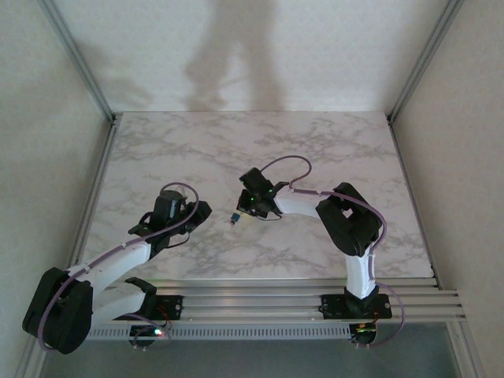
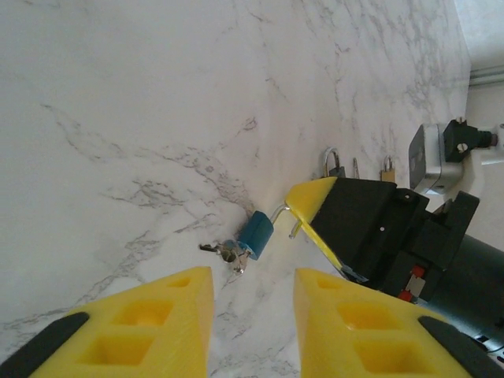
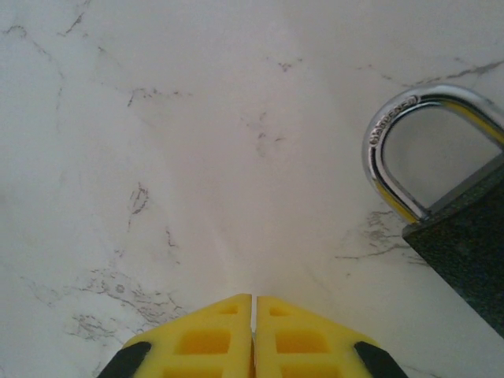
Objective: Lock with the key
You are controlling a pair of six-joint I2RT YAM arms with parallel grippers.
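The thin pale key point(image 2: 355, 167) lies far back on the marble, between a small black padlock point(image 2: 334, 164) and a brass padlock point(image 2: 387, 168). Nearer, a blue padlock point(image 2: 256, 234) lies on its side with a ring of keys point(image 2: 228, 252) at its base; it is a blue speck point(image 1: 235, 218) in the top view. My left gripper point(image 2: 252, 315) point(image 1: 198, 211) is open a little short of it, with nothing between its fingers. My right gripper point(image 3: 253, 298) point(image 1: 250, 206) is shut, and its yellow fingertip point(image 2: 315, 201) rests at the blue padlock's shackle. A dark padlock point(image 3: 465, 252) with a silver shackle lies to its right.
The marble table point(image 1: 197, 150) is walled by white panels at the back and sides, with a metal rail point(image 1: 299, 295) along the near edge. The right arm's black body point(image 2: 394, 236) stands close on the right of the left gripper.
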